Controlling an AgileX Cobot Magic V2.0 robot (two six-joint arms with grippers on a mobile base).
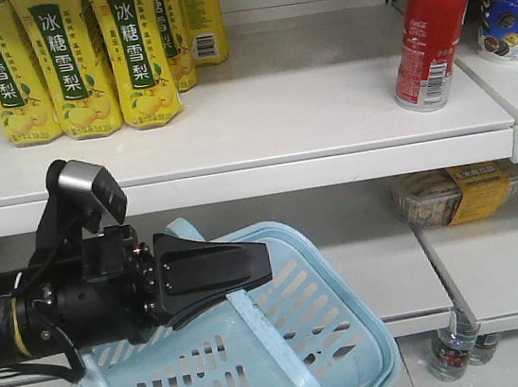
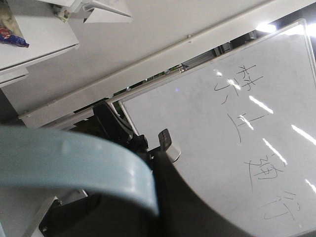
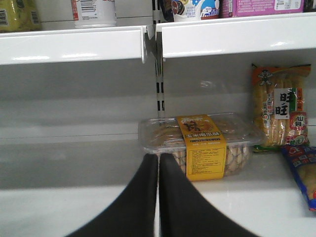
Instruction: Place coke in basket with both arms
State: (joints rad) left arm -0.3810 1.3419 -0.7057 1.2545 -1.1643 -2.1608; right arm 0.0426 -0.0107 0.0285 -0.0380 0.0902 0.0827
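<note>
- Left black wedge-shaped gripper, centre-left of the front view, looks clenched on the flat swing handle of the light blue slotted plastic shopping basket. In the left wrist view the pale band crosses right over its dark finger.
- That basket hangs tilted along the bottom of the front view.
- A small black part sits on the left arm, up and left of the gripper.
- Right black gripper, at the bottom centre of its wrist view, is closed, its two fingers pressed side by side. It points at a clear plastic snack box with a yellow label lying on a white shelf.
- The tall all-red coke bottle with a red cap stands upright at the upper right of the front view on the white upper shelf, well apart from the basket and the left gripper.
- Yellow pear-drink bottles line the upper left of that same shelf.
</note>
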